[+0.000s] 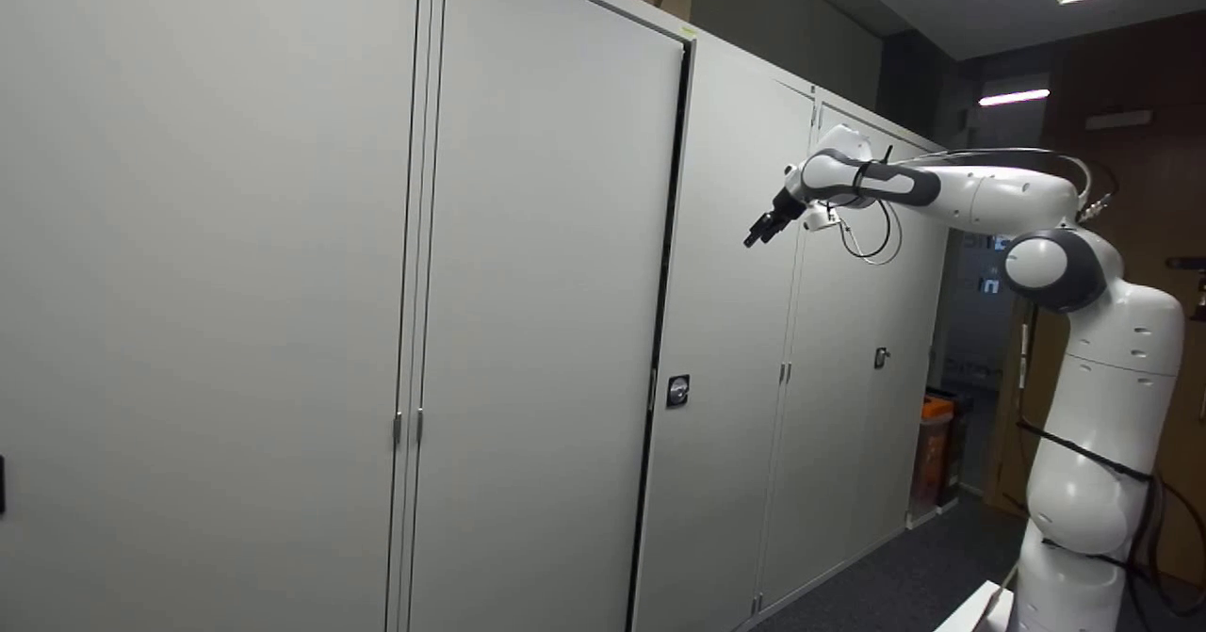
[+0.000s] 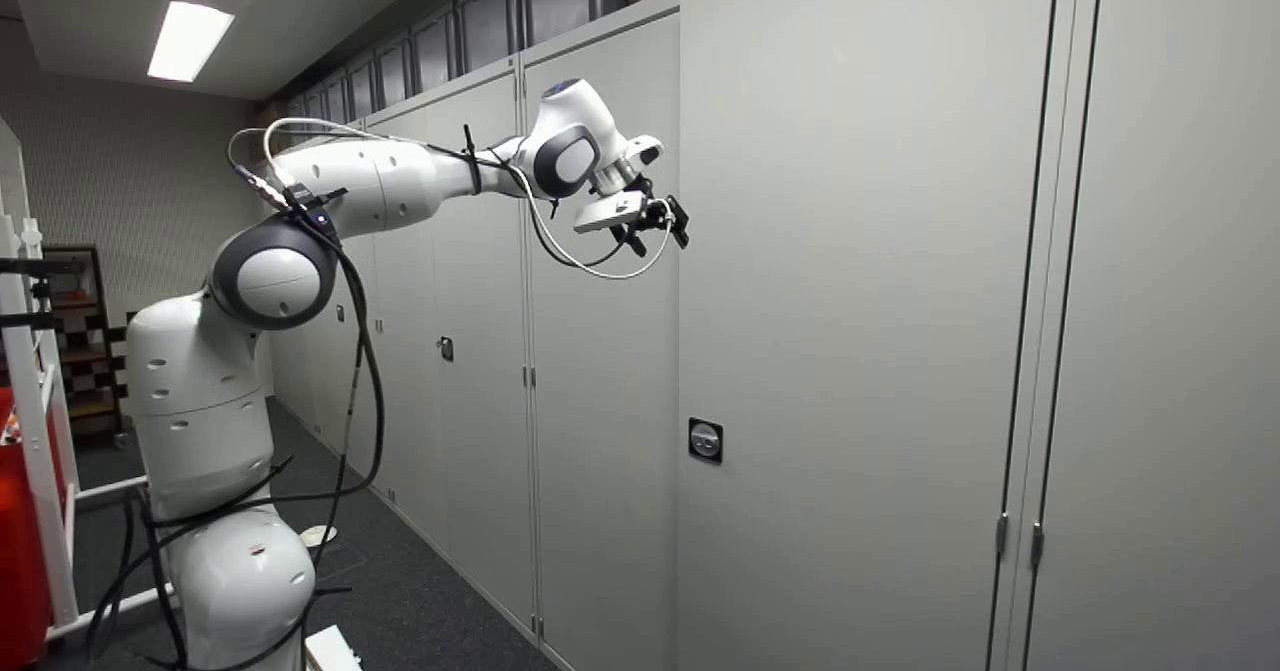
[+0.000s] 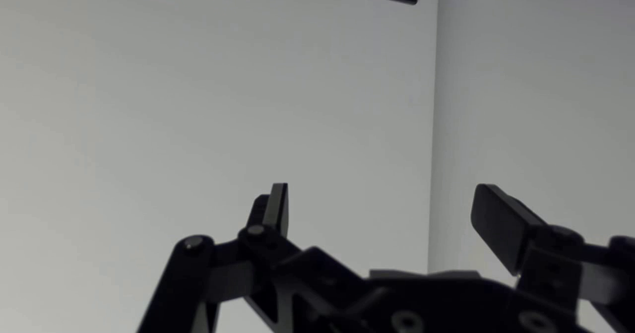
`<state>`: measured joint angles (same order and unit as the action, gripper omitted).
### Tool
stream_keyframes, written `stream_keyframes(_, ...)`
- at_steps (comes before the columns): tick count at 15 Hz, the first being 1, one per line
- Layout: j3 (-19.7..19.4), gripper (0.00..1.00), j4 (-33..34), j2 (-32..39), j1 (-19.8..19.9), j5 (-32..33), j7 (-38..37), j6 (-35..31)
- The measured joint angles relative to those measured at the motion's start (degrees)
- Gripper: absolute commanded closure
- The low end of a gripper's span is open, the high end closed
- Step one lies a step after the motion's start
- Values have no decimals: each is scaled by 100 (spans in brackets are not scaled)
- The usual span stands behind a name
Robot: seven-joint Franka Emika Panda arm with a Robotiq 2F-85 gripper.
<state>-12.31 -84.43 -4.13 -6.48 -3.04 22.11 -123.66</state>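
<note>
Grey-white painted sheet, smooth and matt like metal, forms the tall cabinet door (image 2: 860, 251), and near one long edge it carries the door handle (image 2: 705, 440), a round, shiny metallic disc in a square black surround. Matt black and angular, the Robotiq gripper (image 3: 381, 199) hangs higher than this handle in both exterior views, tilted downward. Its fingers (image 3: 265, 238) stand wide apart, with flat pads (image 3: 496, 221) at their ends. In the wrist view, the straight vertical seam (image 3: 430, 174) between this door and the neighbouring door (image 3: 536, 99) passes between the fingers, while the handle is cut by the upper border. How near the fingertips are to the painted surface, I cannot tell. In an exterior view, a narrow dark gap (image 1: 667, 265) follows the seam, and slim metallic hinges (image 2: 1037, 544) sit on the long joints. Glossy white and rounded, the robot arm (image 2: 360, 186) has dark grey rings at its joints, with flexible black cables (image 2: 380, 406) hanging beside it. Above the cabinets stand grey boxes (image 2: 490, 23) with flat panels and raised edges; dark carpet (image 2: 400, 561) covers the floor. Farther back is a bin (image 1: 931, 453) with an orange top.
</note>
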Motion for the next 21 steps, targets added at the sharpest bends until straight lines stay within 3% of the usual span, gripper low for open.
stream_keyframes(10,586,0,-2467,-1666,265,93,-98,480)
stream_keyframes(21,660,0,-3690,-1728,502,608,-225,480)
